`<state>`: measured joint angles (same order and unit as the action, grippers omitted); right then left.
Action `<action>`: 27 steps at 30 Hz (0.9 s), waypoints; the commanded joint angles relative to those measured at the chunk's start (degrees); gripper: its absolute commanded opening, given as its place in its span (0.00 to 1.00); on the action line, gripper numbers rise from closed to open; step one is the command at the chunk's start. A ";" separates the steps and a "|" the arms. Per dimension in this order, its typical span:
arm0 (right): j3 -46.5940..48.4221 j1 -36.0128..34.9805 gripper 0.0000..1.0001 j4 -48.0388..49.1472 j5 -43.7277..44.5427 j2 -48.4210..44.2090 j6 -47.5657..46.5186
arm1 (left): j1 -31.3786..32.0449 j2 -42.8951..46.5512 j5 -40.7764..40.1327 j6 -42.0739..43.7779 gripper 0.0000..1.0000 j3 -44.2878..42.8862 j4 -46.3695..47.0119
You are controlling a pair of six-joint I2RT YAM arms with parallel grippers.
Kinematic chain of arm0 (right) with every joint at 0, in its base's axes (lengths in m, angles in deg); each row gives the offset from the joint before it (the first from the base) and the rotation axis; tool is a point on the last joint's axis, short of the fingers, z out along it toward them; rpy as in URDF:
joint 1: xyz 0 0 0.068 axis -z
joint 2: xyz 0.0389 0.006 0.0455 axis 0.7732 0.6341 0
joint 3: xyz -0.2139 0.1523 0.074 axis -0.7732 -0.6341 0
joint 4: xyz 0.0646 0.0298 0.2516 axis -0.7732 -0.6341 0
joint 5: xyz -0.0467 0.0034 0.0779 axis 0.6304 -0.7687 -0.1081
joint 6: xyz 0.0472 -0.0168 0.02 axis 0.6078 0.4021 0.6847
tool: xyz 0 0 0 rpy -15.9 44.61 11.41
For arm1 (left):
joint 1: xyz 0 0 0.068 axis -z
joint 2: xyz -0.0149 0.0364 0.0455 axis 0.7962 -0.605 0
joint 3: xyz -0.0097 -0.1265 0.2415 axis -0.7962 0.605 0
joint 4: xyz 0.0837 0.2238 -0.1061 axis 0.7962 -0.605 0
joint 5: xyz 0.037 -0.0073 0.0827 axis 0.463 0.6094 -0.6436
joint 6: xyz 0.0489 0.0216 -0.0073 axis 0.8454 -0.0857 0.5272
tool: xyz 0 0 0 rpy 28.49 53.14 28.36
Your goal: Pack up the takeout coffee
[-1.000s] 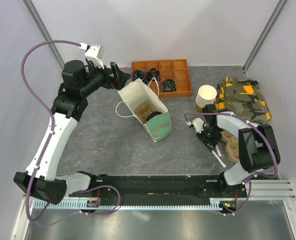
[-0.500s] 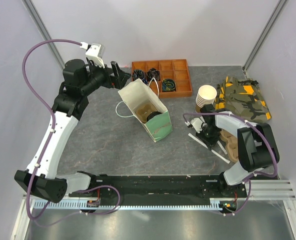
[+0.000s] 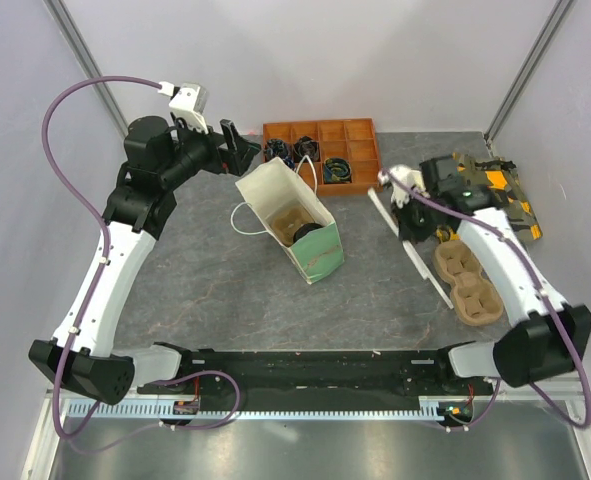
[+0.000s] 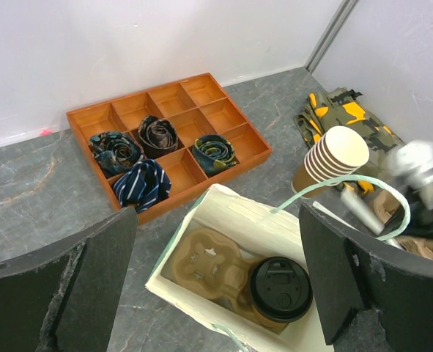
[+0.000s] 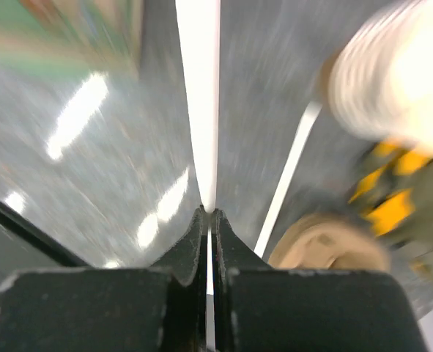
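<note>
Now | coffee (image 4: pixel 280 288): 1 (in bag (image 4: pixel 238 213)) | ties (image 4: pixel 141 183): 4 | right hand (image 5: pixel 209 214): 1 stick (image 5: pixel 198 88)

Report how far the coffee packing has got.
Done: the takeout coffee sits lidded in the paper bag, with a pulp tray. In hand: the right end effector is shut on a white stick. Left: probably adding that stick; the left end effector hangs open above the bag.

A dark grey, stone-patterned counter (image 3: pixel 215 280) sat enclosed by plain pale walls (image 3: pixel 305 60), with slanted metal posts (image 3: pixel 522 72) at the far corners and a ribbed aluminium rail (image 3: pixel 545 385) along its near edge.
</note>
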<state>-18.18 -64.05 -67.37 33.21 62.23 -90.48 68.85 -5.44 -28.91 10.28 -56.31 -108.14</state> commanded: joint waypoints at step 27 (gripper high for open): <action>55.44 -35.54 0.00 11.54 5.60 18.62 24.89 | -5.26 0.35 -3.68 -3.17 1.00 -2.26 1.64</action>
<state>41.29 -97.58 -55.74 30.96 79.69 -62.90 64.21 -7.91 -31.25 8.64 -59.22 -106.94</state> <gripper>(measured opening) 0.010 0.993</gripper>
